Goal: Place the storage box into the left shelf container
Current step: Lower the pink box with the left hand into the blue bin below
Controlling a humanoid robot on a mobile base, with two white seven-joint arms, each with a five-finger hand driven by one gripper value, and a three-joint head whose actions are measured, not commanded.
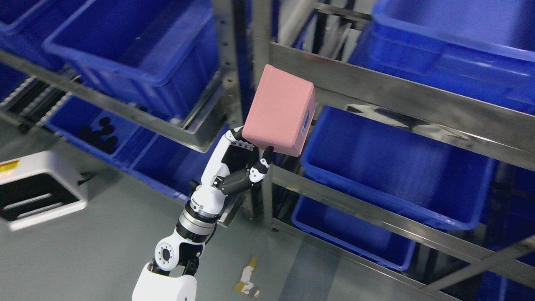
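Head view: left hand [246,161] clamped under the pink box [279,109] — rigid, smooth, probably light; its bottom-corner hold looks precarious.

Left hand [240,163] grips tilted pink storage box [279,109]; blue containers [388,167] on shelf [376,90].

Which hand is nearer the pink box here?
Left. The left hand grips the pink box from below, in front of the shelf posts. The right hand is not in view.
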